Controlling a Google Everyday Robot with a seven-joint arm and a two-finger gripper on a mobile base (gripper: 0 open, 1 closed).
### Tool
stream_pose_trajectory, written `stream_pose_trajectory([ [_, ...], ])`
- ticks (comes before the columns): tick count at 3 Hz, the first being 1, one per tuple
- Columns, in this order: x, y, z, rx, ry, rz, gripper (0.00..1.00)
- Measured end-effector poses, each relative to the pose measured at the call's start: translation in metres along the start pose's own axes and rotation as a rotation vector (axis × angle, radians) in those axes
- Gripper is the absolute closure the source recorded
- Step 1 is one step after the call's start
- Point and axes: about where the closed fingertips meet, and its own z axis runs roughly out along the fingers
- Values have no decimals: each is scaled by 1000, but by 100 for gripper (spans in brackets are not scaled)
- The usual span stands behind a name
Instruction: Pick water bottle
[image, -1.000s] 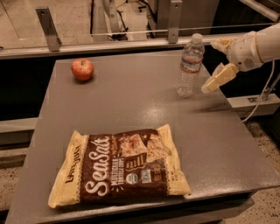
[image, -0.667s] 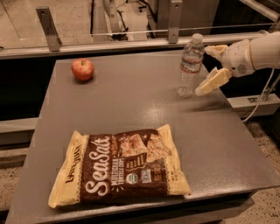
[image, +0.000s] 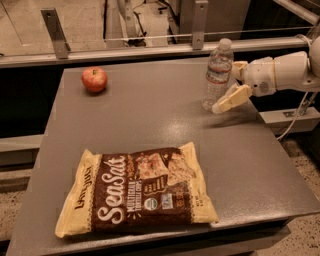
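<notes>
**user1:** Going left to right: apple (image: 94, 79) at the back left of the bench (image: 165, 110), a big chip bag (image: 137, 195) lying flat up front, then the water bottle (image: 217, 75) upright at the back right, not far from the bench's right edge. The gripper (image: 229, 86) sits right beside it on the right. Its fingers (image: 232, 97) are spread wide and hold nothing, and one reaches along the bottle's near side.

**user2:** Tipping looks like the big risk. That bottle is light and tall, so if one finger nudges it before the other closes, it could topple or skid left. Squeezing too high near the cap might also let it pop out.

**user1:** There's plenty of bare bench to the left, at least. The rail (image: 150, 47) behind and the right edge are tighter, so lifting straight up seems the safest way out.
</notes>
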Motion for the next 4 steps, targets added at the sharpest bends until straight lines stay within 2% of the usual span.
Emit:
stream_pose_trajectory([
  [1, -5, 4, 11, -26, -51, 12, 14],
  [3, -21, 12, 11, -46, -137, 14, 61],
  [4, -61, 22, -2, -66, -204, -11, 83],
])
